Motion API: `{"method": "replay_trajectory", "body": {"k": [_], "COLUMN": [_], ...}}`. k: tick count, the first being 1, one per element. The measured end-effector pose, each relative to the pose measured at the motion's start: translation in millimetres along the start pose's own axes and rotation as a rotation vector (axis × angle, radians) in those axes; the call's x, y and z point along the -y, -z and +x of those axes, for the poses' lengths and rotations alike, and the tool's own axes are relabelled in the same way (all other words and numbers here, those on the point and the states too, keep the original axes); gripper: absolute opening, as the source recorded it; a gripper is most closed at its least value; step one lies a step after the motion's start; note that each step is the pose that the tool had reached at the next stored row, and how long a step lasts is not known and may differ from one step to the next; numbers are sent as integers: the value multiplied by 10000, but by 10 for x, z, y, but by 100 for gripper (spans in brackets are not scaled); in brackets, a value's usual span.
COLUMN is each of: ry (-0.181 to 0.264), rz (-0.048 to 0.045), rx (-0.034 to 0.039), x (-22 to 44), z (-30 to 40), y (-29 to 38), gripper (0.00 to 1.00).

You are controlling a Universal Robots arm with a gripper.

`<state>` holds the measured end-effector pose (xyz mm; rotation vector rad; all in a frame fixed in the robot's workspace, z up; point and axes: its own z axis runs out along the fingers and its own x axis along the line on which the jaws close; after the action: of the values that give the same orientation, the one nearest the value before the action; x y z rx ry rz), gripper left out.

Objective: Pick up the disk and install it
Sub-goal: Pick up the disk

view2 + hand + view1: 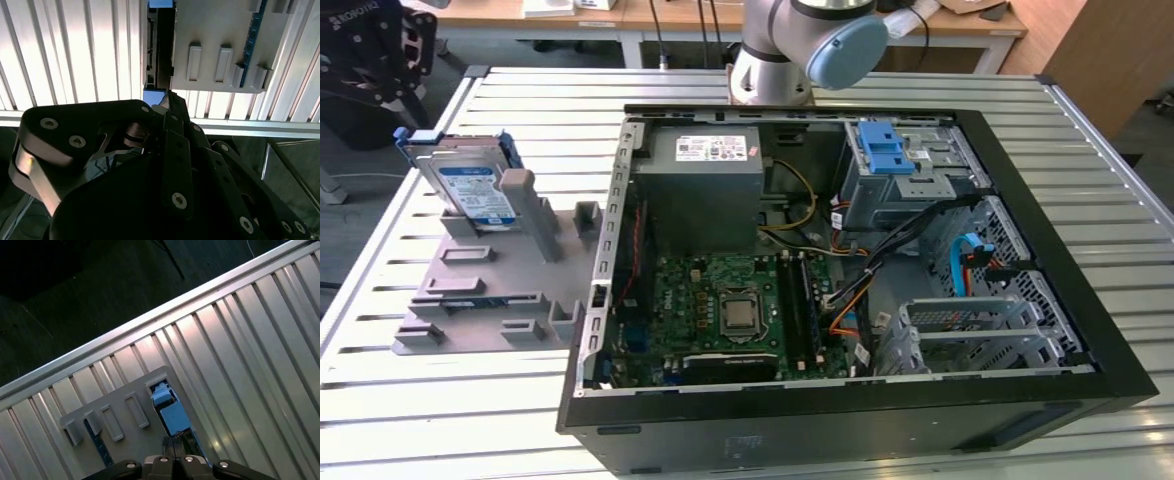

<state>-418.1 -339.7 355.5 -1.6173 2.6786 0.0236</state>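
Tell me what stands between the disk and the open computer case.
In the exterior view, the grey fixture's upright posts stand between the disk and the computer case.

- The disk (470,188): silver metal body, glossy white-and-blue label (478,197), blue plastic rails (454,142).
- Desk (400,420): ribbed bare-metal slats, smooth, softly shining.
- Grey holder (494,287): matt plastic.
- Computer case (854,430): matt black metal.

Disk (160,50) end cropped (second wrist view)
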Motion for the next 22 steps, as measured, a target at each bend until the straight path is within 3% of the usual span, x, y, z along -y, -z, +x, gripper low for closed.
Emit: {"method": "replay_trajectory", "body": {"k": [22], "ry": [3541], "rz": [-65], "rx": [-22], "x": [0], "z": [1], "y": [-25], "gripper": [11]}}
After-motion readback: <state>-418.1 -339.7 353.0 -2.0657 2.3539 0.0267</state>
